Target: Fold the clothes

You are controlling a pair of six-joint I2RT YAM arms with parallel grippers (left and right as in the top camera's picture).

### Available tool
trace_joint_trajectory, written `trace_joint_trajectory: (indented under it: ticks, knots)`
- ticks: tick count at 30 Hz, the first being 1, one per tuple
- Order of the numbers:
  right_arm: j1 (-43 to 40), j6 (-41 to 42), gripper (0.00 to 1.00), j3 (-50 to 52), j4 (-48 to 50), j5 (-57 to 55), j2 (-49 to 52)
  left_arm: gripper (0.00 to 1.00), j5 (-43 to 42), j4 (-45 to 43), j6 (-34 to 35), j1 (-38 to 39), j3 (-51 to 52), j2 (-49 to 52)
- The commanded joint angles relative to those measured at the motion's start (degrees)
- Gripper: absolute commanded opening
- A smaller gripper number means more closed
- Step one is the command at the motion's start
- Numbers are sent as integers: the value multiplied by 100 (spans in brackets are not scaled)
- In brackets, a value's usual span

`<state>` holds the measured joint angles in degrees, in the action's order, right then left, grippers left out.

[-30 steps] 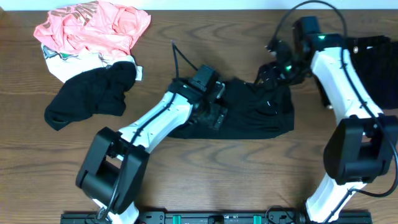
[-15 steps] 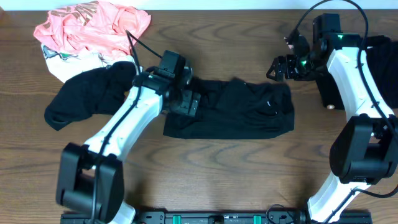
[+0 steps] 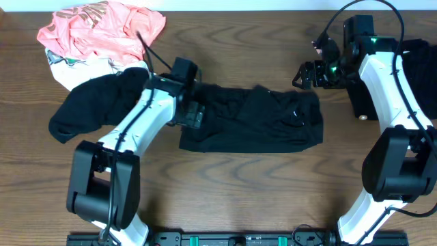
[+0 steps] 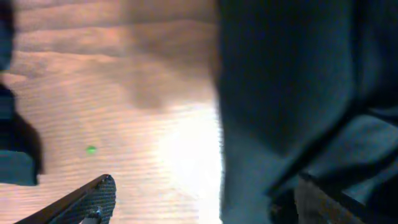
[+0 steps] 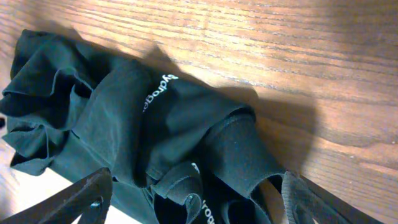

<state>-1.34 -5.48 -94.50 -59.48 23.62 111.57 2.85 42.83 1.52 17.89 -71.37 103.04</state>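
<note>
The black T-shirt (image 3: 259,126) is lying as a long folded band across the middle of the tabletop (image 3: 239,191). Bare wood is running along the whole near edge and in a strip toward the far edge.

The left gripper (image 3: 192,113) is hovering at the band's left end. Its jaws are spread wide, one finger (image 4: 93,196) over wood and the other over cloth. The right gripper (image 3: 305,74) is hanging just beyond the band's far right corner, jaws apart and holding nothing.

A coral-pink garment (image 3: 102,27), a white printed garment (image 3: 68,68) and a loose black garment (image 3: 92,109) are crowding the far left corner. A dark cloth (image 3: 420,68) is sitting at the right edge.

The fabrics are looking soft, matte and rumpled, and white lettering (image 5: 155,93) is showing on crumpled black folds. The wood is showing streaky brown grain.
</note>
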Motion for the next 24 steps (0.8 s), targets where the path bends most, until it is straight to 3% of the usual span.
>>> trace_joint_trajectory:
  ticks: [1,17,24]
  knots:
    - [-11,-103,85,-114,-7,61,-122,91,197,-68,-44,9,4,72]
    - [-9,-101,86,-114,-55,63,-122,91,675,61,-35,7,164,433]
    - [-9,-98,87,-114,-50,66,-122,91,-201,142,-20,264,164,433]
